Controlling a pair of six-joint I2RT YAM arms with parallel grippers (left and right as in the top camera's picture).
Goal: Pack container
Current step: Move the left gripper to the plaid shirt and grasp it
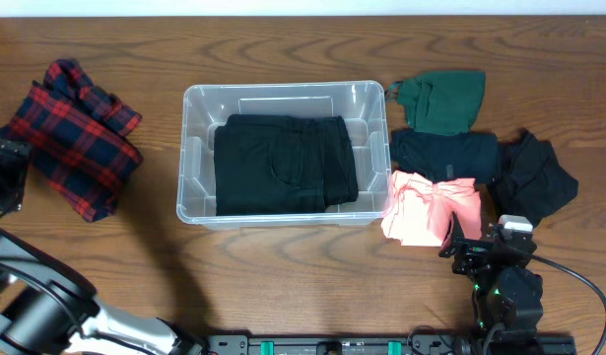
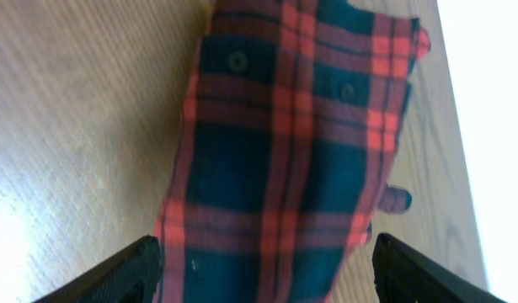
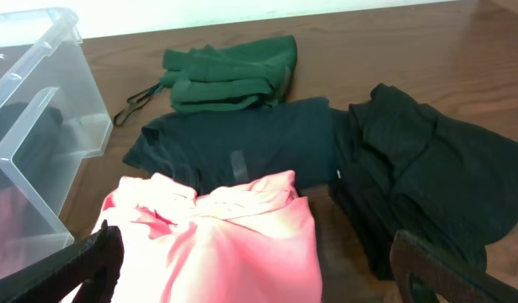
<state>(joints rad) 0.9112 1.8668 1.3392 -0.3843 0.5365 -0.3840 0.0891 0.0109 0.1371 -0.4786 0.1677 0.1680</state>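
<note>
The container point(image 1: 197, 158) sits mid-bench point(image 1: 283, 266) and holds one folded black garment point(image 1: 283, 163). A pink garment point(image 1: 426, 209) lies just beside its right wall. A plaid shirt point(image 1: 76, 138) lies to its left. The left claw point(image 2: 267, 252) is spread wide over the plaid shirt, and the right claw point(image 3: 257, 248) is spread wide over the pink garment.

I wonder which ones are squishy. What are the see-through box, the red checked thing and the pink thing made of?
The container looks like hard, shiny clear plastic: black clothes show through its walls. The red checked garment looks like soft woven cloth, perhaps flannel: it lies crumpled. The pink garment looks like thin, smooth fabric, folding softly.
</note>
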